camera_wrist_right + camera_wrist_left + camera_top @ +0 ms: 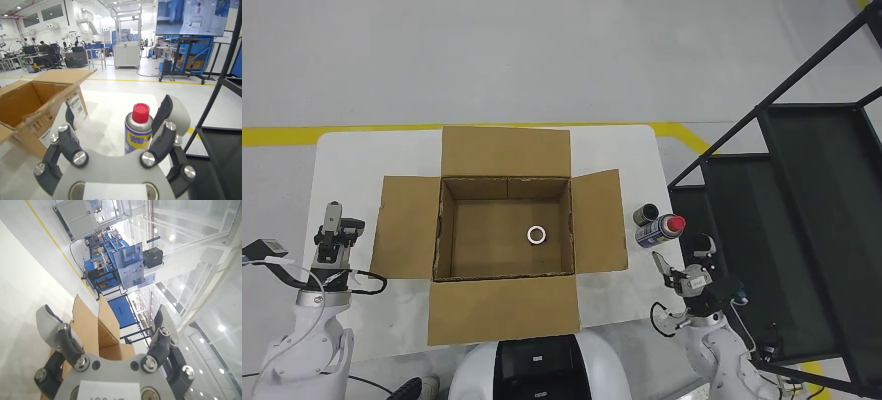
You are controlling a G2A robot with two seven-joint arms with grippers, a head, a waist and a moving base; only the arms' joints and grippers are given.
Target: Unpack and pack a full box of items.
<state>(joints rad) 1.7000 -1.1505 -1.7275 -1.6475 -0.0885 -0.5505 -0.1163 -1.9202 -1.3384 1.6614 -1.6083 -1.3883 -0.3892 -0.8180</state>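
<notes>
Your cardboard box sits open in the middle of the table, all four flaps folded outward. A small ring-shaped roll lies flat on the box floor, toward the right arm's side. Outside the box, just past the flap on that side, a spray can with a red cap stands upright on the table. A second, dark-topped can stands just beside it. The right jaws are near the box's right-arm-side flap, at the table's right-arm-side edge. They are spread wide and grip nothing. From the right wrist view the spray can stands ahead of them, close by one finger, but you cannot tell from that view whether it touches. In the top view the can and the jaws are a little apart. The spray can carries a blue and yellow label. The outer wall of the box facing the right jaws has white stickers with barcodes and printed upward arrows. The left jaws hang beside the opposite flap of the box, well away from the roll and both cans. They are also wide open, with nothing between the fingers, and they point past the box's raised flap edge.
</notes>
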